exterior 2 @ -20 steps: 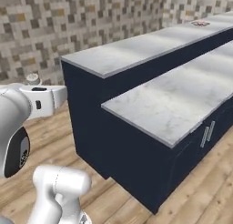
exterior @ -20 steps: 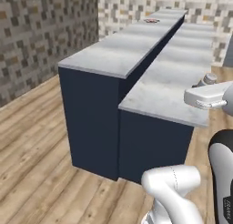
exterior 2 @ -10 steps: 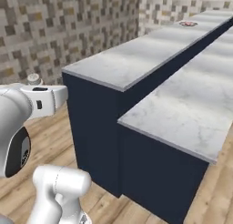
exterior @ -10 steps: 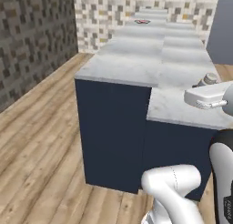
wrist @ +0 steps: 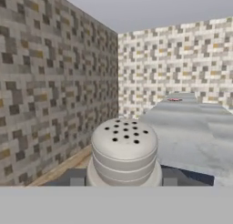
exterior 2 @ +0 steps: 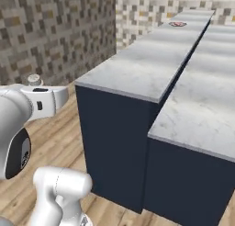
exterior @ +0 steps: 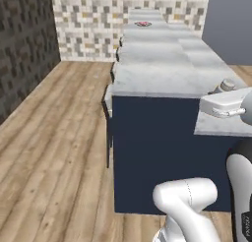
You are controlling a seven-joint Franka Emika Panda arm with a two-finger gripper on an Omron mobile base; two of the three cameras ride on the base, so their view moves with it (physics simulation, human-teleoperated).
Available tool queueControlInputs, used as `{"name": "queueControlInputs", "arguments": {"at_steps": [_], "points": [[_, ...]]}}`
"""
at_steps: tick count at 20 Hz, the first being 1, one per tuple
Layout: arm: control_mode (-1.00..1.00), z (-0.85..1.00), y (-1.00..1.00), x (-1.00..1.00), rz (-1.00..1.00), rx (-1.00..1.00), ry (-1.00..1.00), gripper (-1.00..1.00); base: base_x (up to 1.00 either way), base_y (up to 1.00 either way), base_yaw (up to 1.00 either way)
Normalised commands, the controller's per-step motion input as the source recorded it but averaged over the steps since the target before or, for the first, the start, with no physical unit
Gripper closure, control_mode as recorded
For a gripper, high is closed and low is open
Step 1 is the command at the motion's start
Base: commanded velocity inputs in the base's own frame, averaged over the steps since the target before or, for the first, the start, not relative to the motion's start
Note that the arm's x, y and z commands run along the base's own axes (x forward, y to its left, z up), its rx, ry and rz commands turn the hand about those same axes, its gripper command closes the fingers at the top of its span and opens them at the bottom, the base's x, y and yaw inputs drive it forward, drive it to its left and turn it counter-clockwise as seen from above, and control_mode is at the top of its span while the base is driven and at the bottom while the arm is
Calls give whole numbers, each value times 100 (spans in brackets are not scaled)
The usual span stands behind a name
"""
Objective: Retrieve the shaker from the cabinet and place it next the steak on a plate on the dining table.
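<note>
Hand view: shaker (wrist: pixel 124 152) base hidden | fingers (wrist: pixel 76 181) barely visible | plate (wrist: pixel 174 99) indistinct

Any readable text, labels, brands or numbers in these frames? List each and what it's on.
None readable.
shaker: its cap carries holes, no label or lettering.
dining table: plain marble top, no markings.
plate at the table's far end: too small to tell any print.
</note>
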Motion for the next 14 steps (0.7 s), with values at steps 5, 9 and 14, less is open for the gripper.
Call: {"name": "queueControlInputs", "arguments": {"at_steps": [5, 9, 14], "points": [[100, 0, 0, 0, 0, 0, 0, 100, 72, 100, -36], [100, 0, 0, 0, 0, 0, 0, 100, 69, 100, -35], [100, 0, 0, 0, 0, 0, 0, 100, 73, 100, -34]]}}
